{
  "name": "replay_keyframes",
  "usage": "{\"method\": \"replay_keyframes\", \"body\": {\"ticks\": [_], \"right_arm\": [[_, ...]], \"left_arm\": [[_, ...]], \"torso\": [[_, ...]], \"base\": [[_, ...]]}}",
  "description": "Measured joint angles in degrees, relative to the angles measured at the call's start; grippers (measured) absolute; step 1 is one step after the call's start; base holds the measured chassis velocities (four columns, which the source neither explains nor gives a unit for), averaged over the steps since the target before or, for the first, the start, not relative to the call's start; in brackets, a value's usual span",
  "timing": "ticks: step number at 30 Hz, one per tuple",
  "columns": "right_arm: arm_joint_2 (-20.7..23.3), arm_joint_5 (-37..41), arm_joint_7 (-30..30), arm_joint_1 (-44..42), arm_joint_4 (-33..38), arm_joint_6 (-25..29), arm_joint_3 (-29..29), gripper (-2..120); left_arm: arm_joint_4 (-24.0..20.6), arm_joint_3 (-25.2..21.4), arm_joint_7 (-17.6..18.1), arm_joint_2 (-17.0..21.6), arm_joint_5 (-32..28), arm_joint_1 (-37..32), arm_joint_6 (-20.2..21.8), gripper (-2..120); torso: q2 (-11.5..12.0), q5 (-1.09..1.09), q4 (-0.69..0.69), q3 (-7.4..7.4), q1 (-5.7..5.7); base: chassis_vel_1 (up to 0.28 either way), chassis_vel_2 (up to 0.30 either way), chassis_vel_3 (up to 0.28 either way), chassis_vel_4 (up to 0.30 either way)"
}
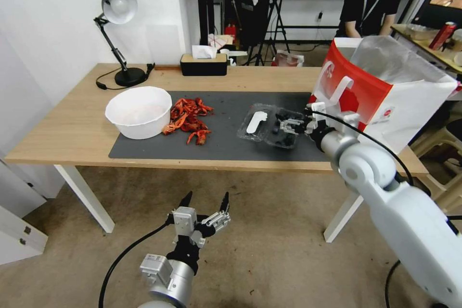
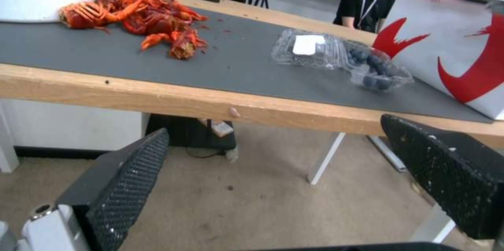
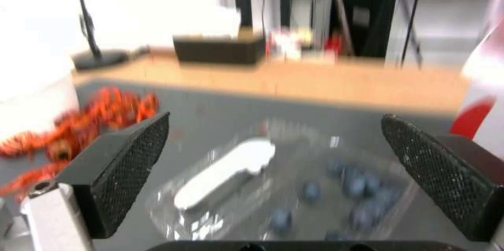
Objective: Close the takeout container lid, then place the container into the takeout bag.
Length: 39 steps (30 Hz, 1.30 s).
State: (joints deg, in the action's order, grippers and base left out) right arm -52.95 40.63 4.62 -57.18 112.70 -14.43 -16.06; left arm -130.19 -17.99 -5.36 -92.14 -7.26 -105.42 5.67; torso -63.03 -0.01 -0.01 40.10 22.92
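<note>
My left gripper (image 1: 206,200) is held in front of the table, fingers spread. My right gripper (image 1: 287,125) is over the takeout container (image 1: 284,135) on the gray mat (image 1: 226,120), fingers wide apart. The lid (image 1: 256,124) lies open. The takeout bag (image 1: 385,89) stands just beside it.

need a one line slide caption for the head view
Right tool open over the open takeout container beside the takeout bag; left tool open, parked in front of the table.
</note>
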Motion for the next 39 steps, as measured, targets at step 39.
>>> {"method": "replay_keyframes", "body": {"ticks": [39], "right_arm": [[-11.36,-12.57,-8.43,-40.52,-1.43,41.64,-12.52,100]], "left_arm": [[1.49,-1.78,-1.37,0.0,-1.04,-0.27,-6.15,100]], "torso": [[0.01,0.01,0.01,0.01,0.0]], "base": [[0.0,0.0,0.0,0.0]]}}
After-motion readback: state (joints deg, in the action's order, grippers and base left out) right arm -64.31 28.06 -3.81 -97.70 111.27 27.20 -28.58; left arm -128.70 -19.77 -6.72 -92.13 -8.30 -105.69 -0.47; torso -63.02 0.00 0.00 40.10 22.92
